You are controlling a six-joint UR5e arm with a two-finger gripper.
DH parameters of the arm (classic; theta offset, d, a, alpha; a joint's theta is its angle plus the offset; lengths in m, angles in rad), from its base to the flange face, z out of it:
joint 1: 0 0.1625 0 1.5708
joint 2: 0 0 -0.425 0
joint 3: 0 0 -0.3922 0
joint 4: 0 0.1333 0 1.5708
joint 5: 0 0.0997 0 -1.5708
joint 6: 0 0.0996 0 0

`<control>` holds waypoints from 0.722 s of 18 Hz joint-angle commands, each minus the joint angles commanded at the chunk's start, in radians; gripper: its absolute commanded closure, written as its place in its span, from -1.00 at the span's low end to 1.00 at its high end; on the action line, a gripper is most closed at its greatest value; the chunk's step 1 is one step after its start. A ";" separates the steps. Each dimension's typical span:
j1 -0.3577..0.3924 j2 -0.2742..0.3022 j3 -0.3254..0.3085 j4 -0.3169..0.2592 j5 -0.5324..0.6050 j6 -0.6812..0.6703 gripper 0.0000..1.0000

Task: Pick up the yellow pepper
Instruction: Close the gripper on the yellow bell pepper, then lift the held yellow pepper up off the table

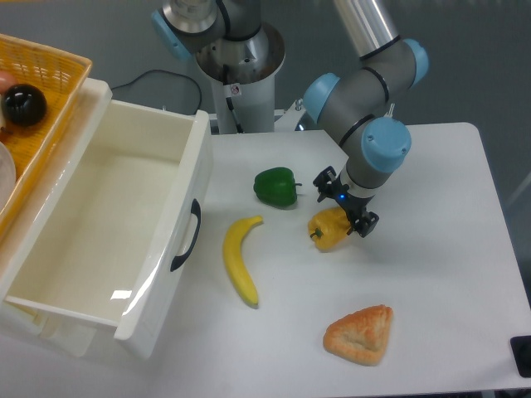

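Note:
The yellow pepper [329, 230] is small, glossy and yellow-orange, and lies on the white table [431, 274] right of centre. My gripper [343, 214] is lowered straight down over its far side. The black jaws stand spread wide, one up-left of the pepper and one at its right. The fingertips show beside the pepper, and I cannot see whether they touch it. The pepper seems to rest on the table.
A green pepper [276, 186] lies just left of the gripper. A banana [239, 259] lies left of the yellow pepper and a pastry [359, 334] in front. A white open drawer [108, 224] fills the left, with a yellow basket [41, 79] behind it.

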 joint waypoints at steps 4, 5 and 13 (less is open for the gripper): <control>-0.012 -0.011 0.015 0.000 0.000 -0.023 -0.45; -0.014 -0.011 0.020 0.000 0.000 -0.029 -0.25; -0.015 -0.017 0.066 -0.008 0.005 -0.035 0.52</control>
